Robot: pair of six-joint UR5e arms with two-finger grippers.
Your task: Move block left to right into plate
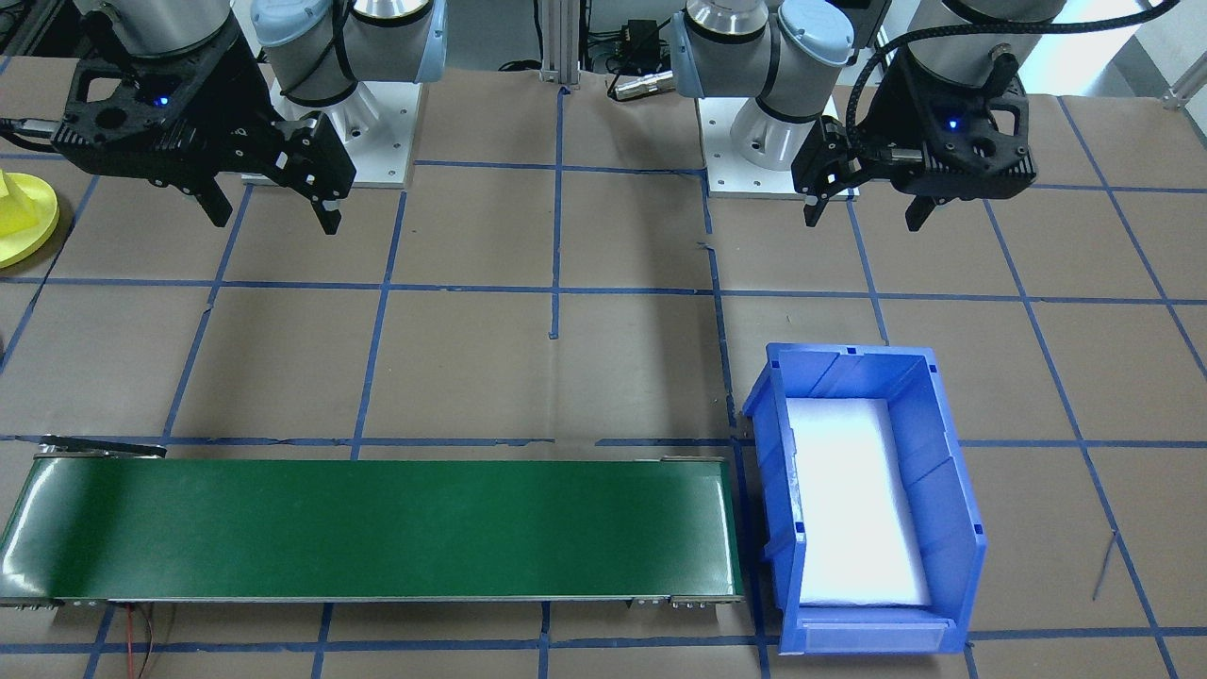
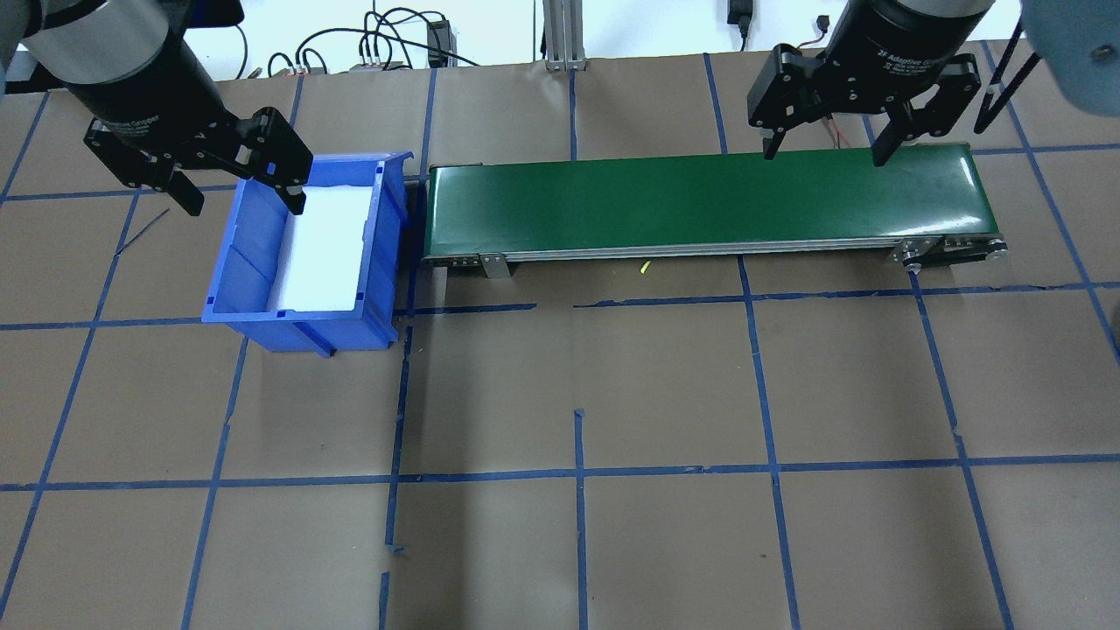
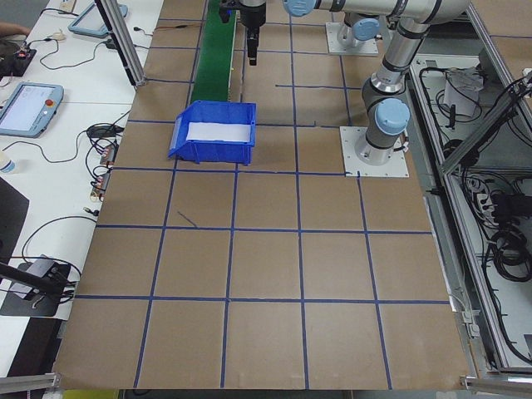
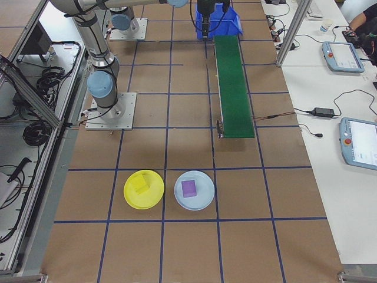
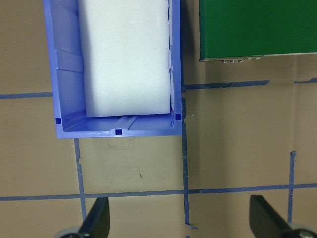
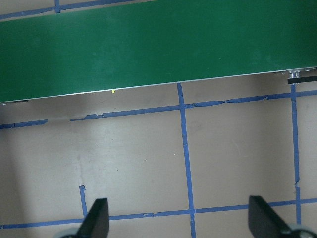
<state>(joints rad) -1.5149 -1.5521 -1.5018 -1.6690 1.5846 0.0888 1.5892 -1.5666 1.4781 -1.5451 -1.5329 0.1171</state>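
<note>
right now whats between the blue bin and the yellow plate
The green conveyor belt runs most of the way from the blue bin toward the yellow plate; past its end lies only bare taped table. The exterior right view shows it.

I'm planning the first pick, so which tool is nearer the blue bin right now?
Left. The left tool hangs open over the far-left edge of the blue bin. The right tool hangs open above the table beside the green conveyor belt's middle.

Green conveyor belt point(image 6: 158, 47) above taped brown table point(image 6: 133, 163); fingers point(image 6: 96, 218) spread wide, seemingly empty
</note>
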